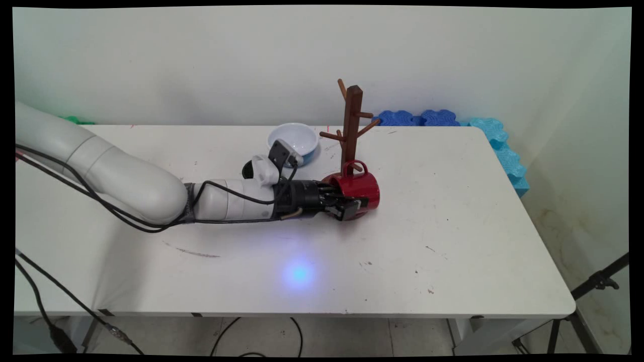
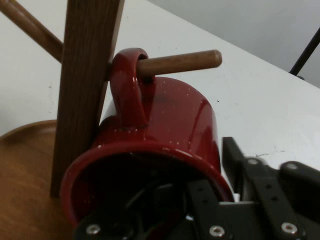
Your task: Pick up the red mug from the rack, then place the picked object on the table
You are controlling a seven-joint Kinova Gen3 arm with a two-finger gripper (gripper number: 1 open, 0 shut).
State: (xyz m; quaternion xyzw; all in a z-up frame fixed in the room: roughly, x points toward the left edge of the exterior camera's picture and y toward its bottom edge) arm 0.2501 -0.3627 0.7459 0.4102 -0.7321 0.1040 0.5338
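Black fingers [image 2: 230, 200] clamp the rim of a red mug [image 2: 165, 130] — one inside the mouth, one outside along the wall. Lying on its side, the mug has its handle looped over a low peg of the wooden mug tree [image 1: 352, 125], right against the post. Behind the arm's wrist — a white bowl [image 1: 293, 138] sits on the worktop [image 1: 453, 241].

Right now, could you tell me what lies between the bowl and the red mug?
In the main view, the arm's black gripper lies between the bowl and the red mug; the wooden mug tree stands just beside.
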